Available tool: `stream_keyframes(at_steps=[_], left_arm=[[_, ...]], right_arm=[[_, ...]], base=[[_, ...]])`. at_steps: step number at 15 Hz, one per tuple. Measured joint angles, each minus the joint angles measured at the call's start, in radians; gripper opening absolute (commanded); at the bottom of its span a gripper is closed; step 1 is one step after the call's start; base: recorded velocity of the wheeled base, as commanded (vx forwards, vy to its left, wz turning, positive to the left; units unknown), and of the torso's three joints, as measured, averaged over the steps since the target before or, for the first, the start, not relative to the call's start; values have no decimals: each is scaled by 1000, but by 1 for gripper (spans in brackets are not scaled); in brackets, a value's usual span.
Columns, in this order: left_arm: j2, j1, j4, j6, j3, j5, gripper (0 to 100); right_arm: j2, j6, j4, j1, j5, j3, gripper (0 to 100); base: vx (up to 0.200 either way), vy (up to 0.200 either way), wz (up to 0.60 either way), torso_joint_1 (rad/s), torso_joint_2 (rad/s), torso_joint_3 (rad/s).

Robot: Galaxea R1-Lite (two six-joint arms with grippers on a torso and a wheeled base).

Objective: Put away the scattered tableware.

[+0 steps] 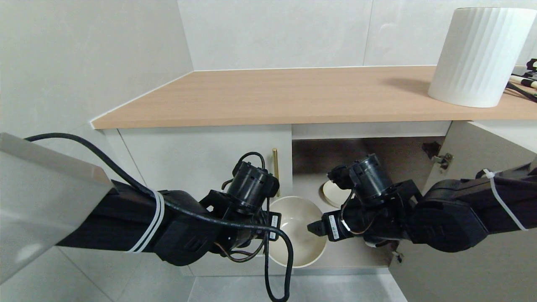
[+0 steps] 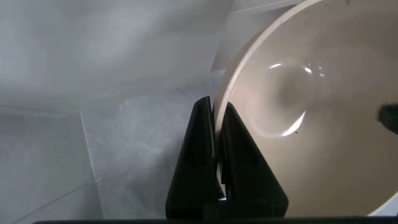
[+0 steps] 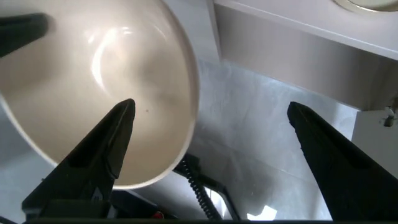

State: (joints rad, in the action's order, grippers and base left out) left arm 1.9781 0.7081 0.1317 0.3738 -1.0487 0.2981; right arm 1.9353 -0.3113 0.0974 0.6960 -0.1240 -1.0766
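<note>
1. Cream bowl (image 1: 295, 235) up off the floor, right in front of the open cabinet (image 1: 390, 147) under the wooden counter (image 1: 272, 96).
2. Left gripper (image 2: 217, 124) pinched tight on the bowl's rim, one finger inside, one outside.
3. Right gripper (image 3: 210, 107) spread wide, one fingertip just over the bowl, gripping nothing.
4. Small plate (image 1: 333, 193) lying inside the cabinet, behind the bowl.
5. White ribbed canister (image 1: 478, 54) standing on the counter, far right.

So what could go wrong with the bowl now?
1. The left gripper pinches just the thin rim of the bowl, above the floor; it might slip and fall.
2. The open right gripper sits close to the bowl's other side and could knock it.
3. A plate already lies in the cabinet; the bowl may bump it going in.
</note>
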Motion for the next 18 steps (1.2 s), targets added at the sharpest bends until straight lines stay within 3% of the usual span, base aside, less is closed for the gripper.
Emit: stream_keyframes(at_steps=[1, 12, 13, 18], left_arm=[[-1, 0, 0, 0, 0, 0, 0], [11, 0, 0, 0, 0, -2, 0], [11, 0, 0, 0, 0, -2, 100], [6, -1, 1, 33, -2, 0, 100]], right_arm=[[4, -1, 0, 0, 0, 0, 0], [8, -3, 0, 15, -13, 2, 0], [8, -3, 0, 16, -13, 4, 0], [2, -1, -5, 15, -30, 14, 0]], base=[[0, 0, 0, 0, 0, 0], [0, 0, 0, 0, 0, 0], [0, 0, 0, 0, 0, 0], [0, 0, 0, 0, 0, 0]])
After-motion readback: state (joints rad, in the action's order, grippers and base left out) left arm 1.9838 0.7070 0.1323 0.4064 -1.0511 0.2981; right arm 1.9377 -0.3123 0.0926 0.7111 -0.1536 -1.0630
